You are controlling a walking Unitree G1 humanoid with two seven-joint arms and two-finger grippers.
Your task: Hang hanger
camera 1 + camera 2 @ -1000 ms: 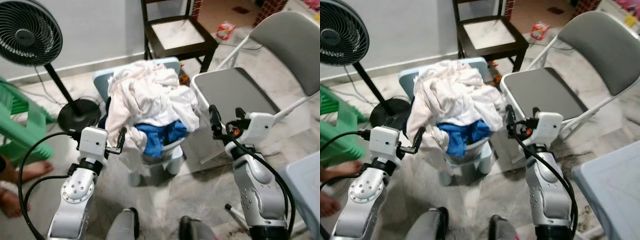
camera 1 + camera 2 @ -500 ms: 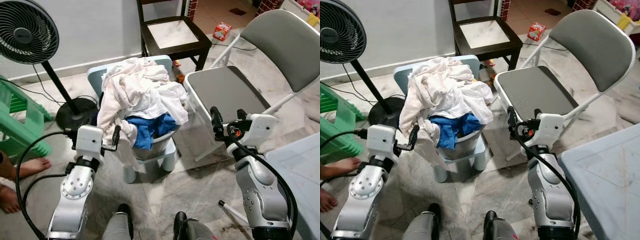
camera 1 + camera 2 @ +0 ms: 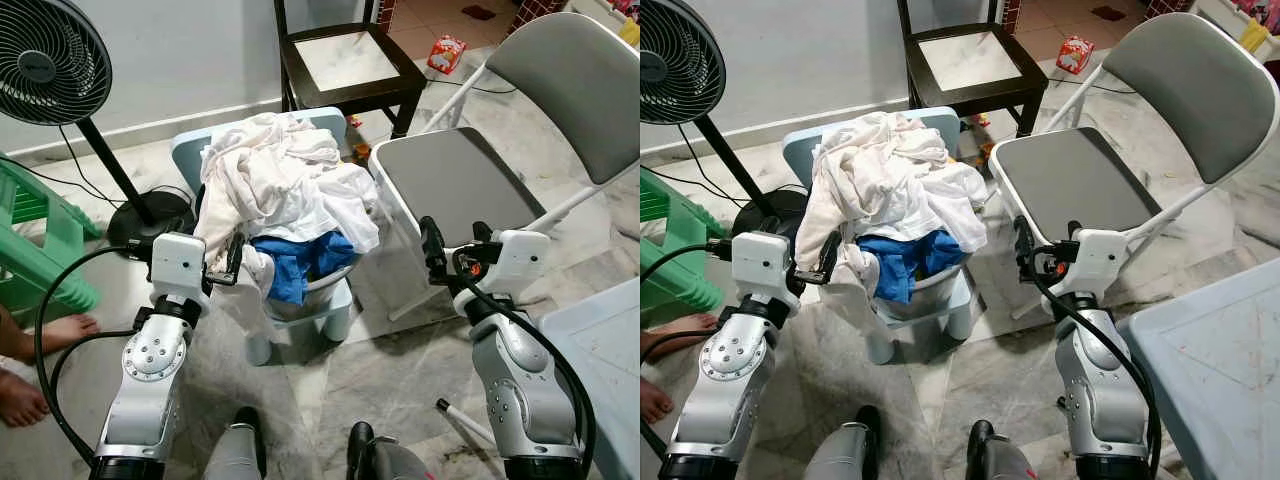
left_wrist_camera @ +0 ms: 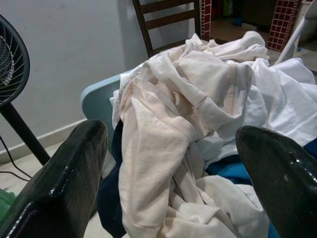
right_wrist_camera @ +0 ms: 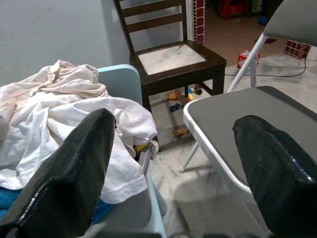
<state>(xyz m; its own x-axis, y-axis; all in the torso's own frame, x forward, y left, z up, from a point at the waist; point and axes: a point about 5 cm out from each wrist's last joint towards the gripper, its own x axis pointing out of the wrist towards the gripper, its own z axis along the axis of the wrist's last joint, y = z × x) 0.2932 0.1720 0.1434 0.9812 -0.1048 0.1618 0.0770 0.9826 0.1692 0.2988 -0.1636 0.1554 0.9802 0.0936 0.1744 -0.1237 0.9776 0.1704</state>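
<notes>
Left gripper point(image 3: 236, 262) is hovering wide open and empty, just beside the pile of white clothes point(image 3: 285, 190) heaped on the light blue chair point(image 3: 196, 152). Right gripper point(image 3: 452, 243) is also gaping, empty, between the pile and the grey folding chair point(image 3: 470, 180). Can't make out a hanger anywhere.

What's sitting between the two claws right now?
In the left eye view, the laundry pile on its pale blue stool lies between the left claw and right claw.
</notes>
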